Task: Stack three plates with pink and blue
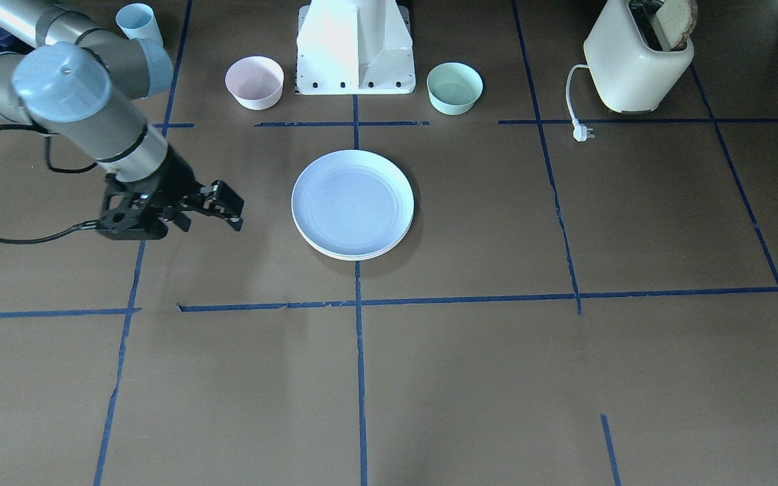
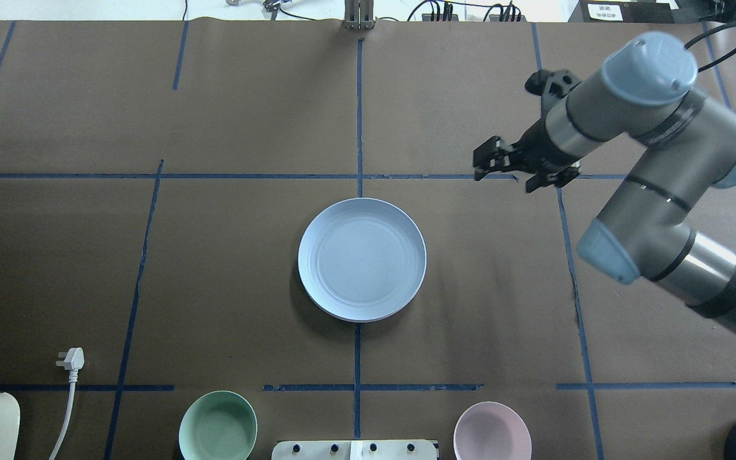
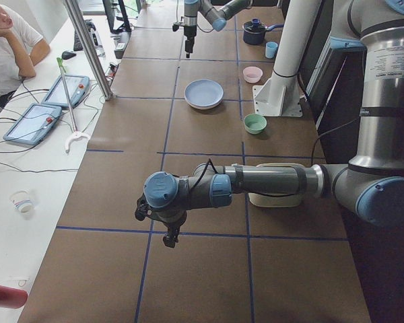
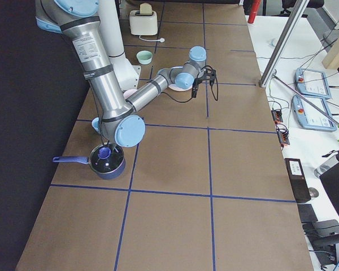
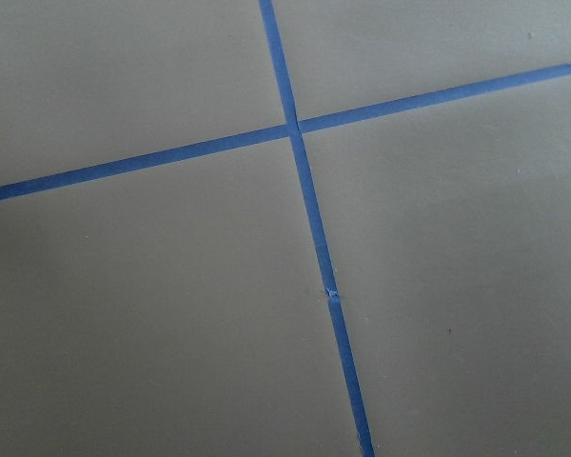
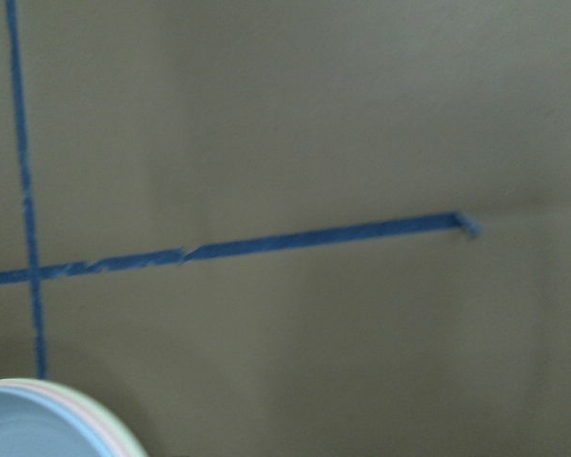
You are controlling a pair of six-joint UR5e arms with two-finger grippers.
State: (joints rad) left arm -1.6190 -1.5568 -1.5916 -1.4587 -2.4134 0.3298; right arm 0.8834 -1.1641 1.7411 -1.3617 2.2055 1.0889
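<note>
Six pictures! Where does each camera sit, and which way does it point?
Front-facing: across the table, facing the robot's base; right gripper shows, apart from the plates.
Overhead: behind the robot, looking down; right arm enters from right.
Exterior left: table's end; left arm near, right far.
Exterior right: opposite end; right arm near.
Left wrist: down at tape lines; no robot parts.
Right wrist: down at table, plates' rim in corner.
Shared: front-facing and overhead show the plates from opposite sides.
</note>
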